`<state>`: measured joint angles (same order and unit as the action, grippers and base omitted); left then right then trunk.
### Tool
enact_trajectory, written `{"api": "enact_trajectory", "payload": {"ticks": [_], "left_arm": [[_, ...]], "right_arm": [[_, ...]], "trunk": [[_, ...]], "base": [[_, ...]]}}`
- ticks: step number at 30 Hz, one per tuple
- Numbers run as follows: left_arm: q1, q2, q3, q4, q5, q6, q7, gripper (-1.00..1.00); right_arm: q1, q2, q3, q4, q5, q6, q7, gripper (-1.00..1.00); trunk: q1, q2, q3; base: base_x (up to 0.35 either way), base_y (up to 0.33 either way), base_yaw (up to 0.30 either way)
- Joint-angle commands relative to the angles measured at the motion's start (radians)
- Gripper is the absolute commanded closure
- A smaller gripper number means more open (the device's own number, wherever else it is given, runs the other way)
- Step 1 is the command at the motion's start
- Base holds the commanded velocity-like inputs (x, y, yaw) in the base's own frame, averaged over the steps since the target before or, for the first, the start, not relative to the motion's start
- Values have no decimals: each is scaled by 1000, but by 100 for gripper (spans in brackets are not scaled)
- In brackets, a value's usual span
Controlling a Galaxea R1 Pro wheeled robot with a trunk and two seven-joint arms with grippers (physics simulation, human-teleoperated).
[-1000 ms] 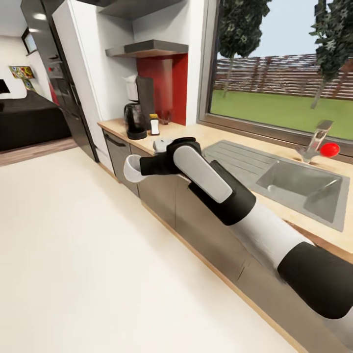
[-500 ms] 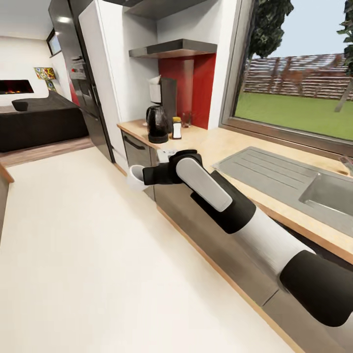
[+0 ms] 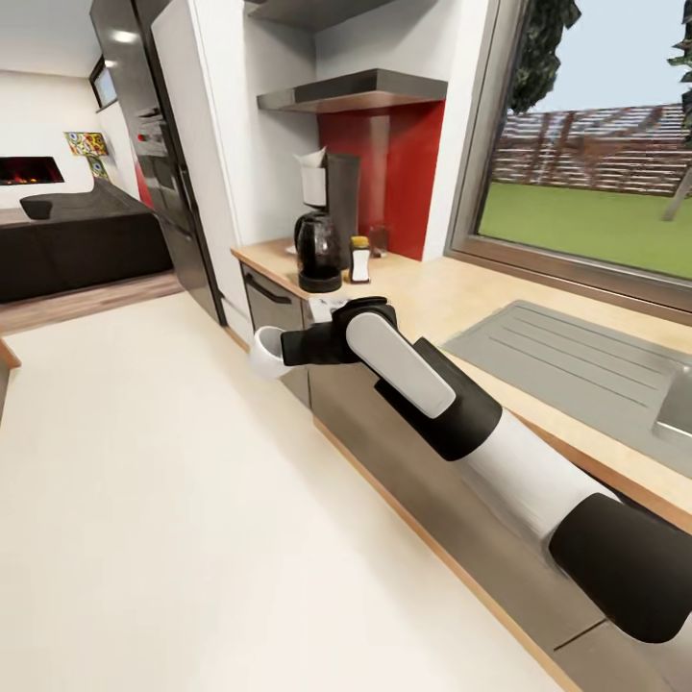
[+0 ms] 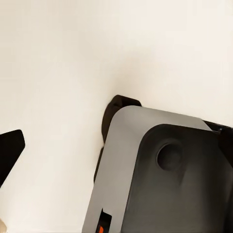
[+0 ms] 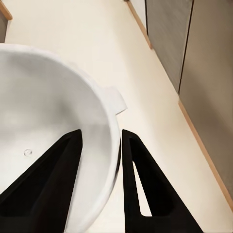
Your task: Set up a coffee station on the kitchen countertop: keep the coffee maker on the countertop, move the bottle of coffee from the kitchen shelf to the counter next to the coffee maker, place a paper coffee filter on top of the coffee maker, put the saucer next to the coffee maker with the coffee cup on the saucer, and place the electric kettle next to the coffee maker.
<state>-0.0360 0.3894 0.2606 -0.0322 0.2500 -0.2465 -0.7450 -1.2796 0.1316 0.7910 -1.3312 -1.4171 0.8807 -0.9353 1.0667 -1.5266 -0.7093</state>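
Observation:
My right gripper (image 3: 281, 347) is shut on the rim of a white coffee cup (image 3: 262, 353), held out over the floor in front of the lower cabinets. In the right wrist view one finger sits inside the coffee cup (image 5: 43, 121) and the other outside its wall. The black coffee maker (image 3: 320, 246) stands at the counter's far end with a white paper filter (image 3: 313, 176) on top. A small coffee bottle (image 3: 360, 259) with a yellow cap stands right beside it. One black finger (image 4: 9, 151) of my left gripper hangs over the pale floor.
The wooden countertop (image 3: 452, 298) runs along the right, with the steel sink drainer (image 3: 577, 360) under the window. Grey cabinet fronts (image 3: 336, 384) lie just behind the cup. A tall dark fridge unit (image 3: 159, 163) stands left of the counter's end. Open pale floor (image 3: 144, 481) spreads to the left.
The camera has turned, so the coffee maker and counter end sit further right and the sink basin has mostly left the picture. The right arm keeps its pose with the cup.

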Motion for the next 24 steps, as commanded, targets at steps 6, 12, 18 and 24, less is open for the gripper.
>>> {"api": "enact_trajectory", "payload": {"ticks": [6,12,18,24], "left_arm": [[-1,0,-1,2,4,-2,-4,-100],[-1,0,-1,2,4,-2,-4,-100],[-1,0,-1,2,4,-2,-4,-100],[-1,0,-1,2,4,-2,-4,-100]], "right_arm": [[-1,0,1,0,-8,2,-10,100],[-1,0,1,0,-8,2,-10,100],[-1,0,1,0,-8,3,-10,100],[-1,0,1,0,-8,3,-10,100]], "trunk": [[1,0,-1],[1,0,-1],[1,0,-1],[1,0,-1]], "base": [[284,232,0],[281,237,0],[281,237,0],[281,237,0]]}}
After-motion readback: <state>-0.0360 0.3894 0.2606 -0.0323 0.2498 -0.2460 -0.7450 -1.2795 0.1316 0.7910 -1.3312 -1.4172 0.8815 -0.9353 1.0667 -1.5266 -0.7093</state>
